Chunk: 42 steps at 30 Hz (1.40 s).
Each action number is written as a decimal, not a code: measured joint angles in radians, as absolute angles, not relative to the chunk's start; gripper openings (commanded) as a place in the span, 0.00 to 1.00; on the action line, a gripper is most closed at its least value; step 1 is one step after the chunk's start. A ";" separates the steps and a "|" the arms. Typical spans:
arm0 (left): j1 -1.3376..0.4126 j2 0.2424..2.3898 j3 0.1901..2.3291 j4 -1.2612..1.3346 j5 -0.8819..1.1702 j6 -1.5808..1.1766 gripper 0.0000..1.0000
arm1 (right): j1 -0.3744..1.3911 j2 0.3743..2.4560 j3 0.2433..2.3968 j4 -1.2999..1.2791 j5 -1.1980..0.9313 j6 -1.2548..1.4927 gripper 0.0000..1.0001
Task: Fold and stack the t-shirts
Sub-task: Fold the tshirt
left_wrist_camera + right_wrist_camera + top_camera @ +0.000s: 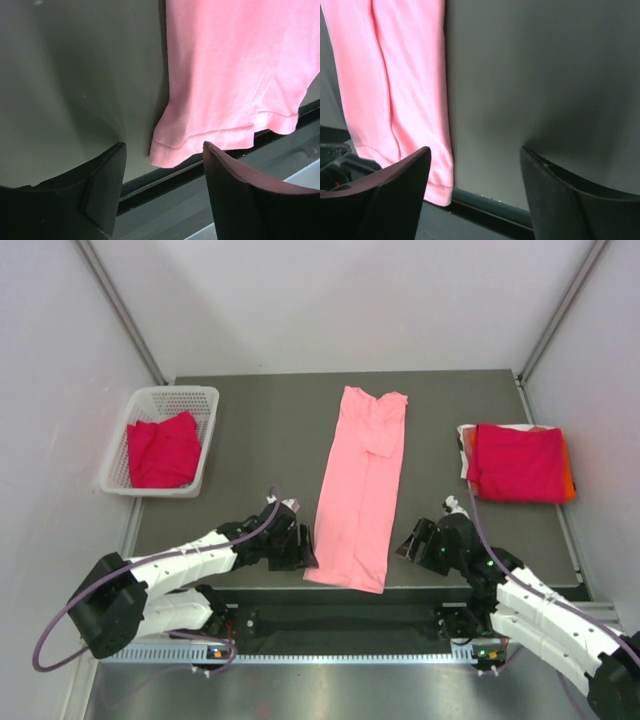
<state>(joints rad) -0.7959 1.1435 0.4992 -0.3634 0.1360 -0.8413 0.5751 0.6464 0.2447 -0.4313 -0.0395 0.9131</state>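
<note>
Left gripper (301,544) and right gripper (411,541) flank pink t-shirt (362,480) overhanging table (260,410).

soft, even overhead light fills the top view, bright on the pale plain walls (350,300) and leaving only thin shadows beside the long salmon-pink cloth t-shirt (360,490) on the matte dark grey table (260,430). in the wrist views the left gripper's black fingers (95,200) and the right gripper's black fingers (570,200) are near and blurred, casting broad soft shadows on the table.
</note>
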 measured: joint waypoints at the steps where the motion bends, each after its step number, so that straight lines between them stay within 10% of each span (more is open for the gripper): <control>1: -0.804 1.150 0.499 -0.360 0.136 -0.844 0.63 | 0.596 0.669 0.244 -0.408 -0.045 0.921 0.68; 16: -0.852 1.189 0.499 -0.331 0.130 -0.864 0.53 | 1.026 0.965 0.321 -0.257 0.043 1.159 0.48; 34: -0.852 1.163 0.487 -0.332 0.121 -0.869 0.44 | 1.066 0.984 0.324 -0.295 0.070 1.234 0.25; 42: -0.852 1.139 0.486 -0.337 0.115 -0.876 0.16 | 1.067 0.986 0.323 -0.297 0.066 1.230 0.08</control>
<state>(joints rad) -0.8516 1.1389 0.4858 -0.3370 0.1146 -0.8761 1.0668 0.9859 0.3229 -0.2974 0.0658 1.2301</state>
